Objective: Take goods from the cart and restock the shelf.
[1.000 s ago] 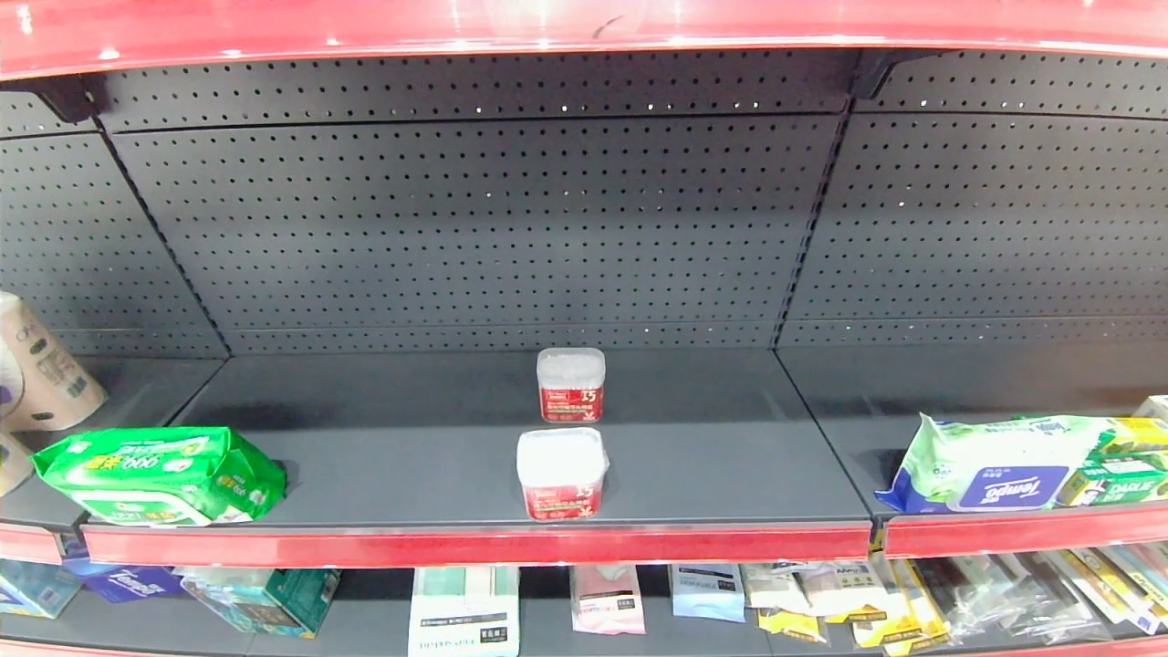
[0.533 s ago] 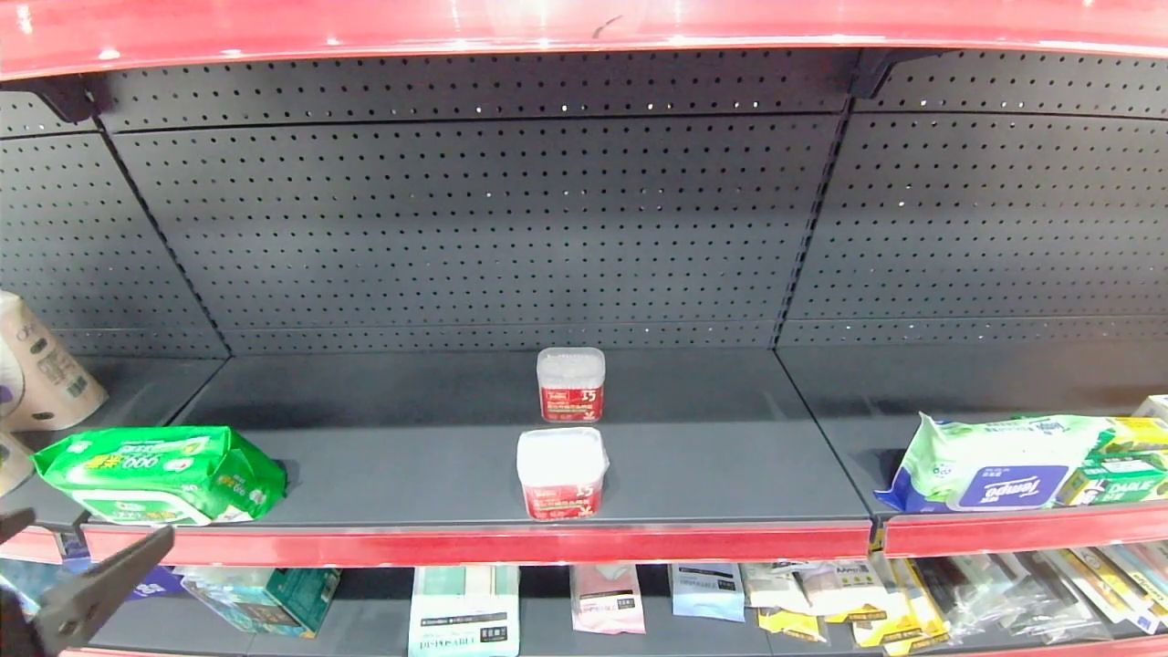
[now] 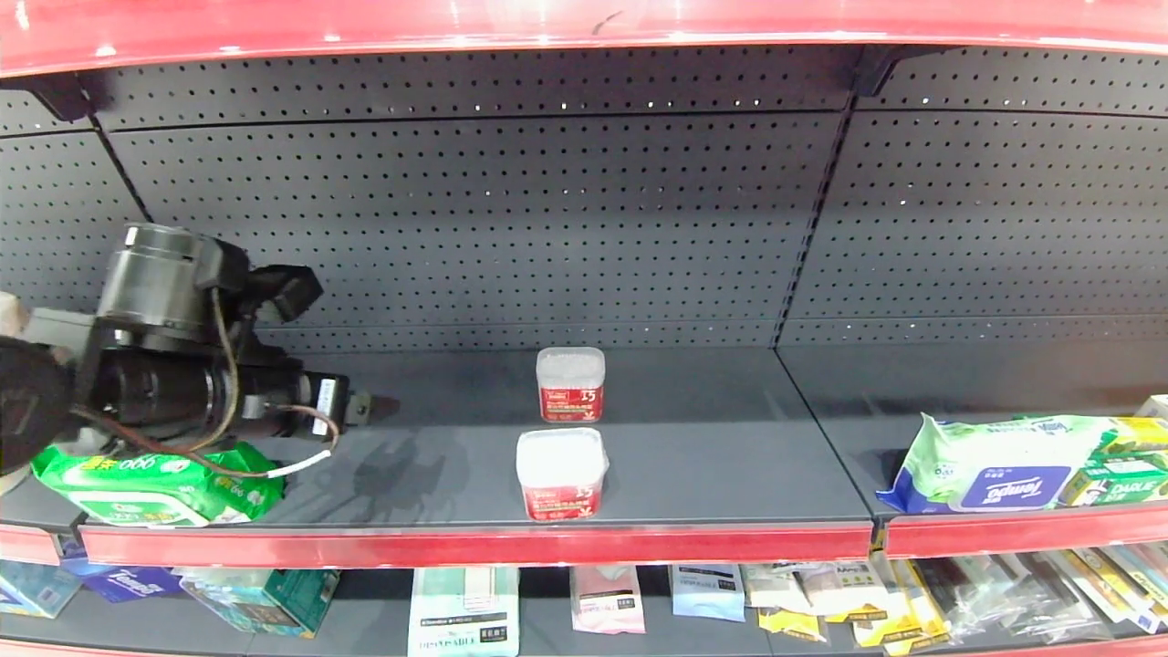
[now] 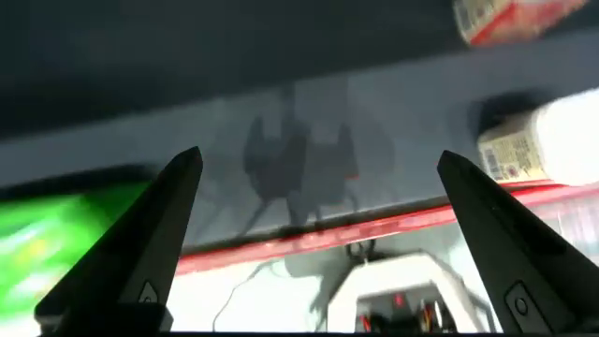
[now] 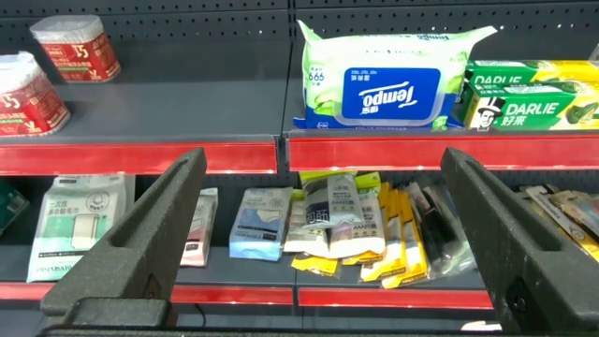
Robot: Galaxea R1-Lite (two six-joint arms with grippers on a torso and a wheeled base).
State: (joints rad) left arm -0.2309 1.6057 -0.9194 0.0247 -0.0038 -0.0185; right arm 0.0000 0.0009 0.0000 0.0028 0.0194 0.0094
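Spanning the head view, the shelf (image 3: pixel 693 438) has a perforated back and a red front lip. The left arm (image 3: pixel 182 392) hangs over its left end, above a green pack (image 3: pixel 155 479). A wipes pack (image 3: pixel 995 465) lies at the right end. Mid-shelf, the front tub (image 3: pixel 561 470) and rear tub (image 3: pixel 570 383) stand upright, one directly behind the other, apart. The left tool (image 4: pixel 318 157) has its jaws spread and grips nothing. The right tool (image 5: pixel 323 154) is likewise spread and empty, facing the right bay at lip level. Judgement: no goods are in hand, so a pick from the cart is due. The tubs lie to the robot's right of the left tool, the nearer one.
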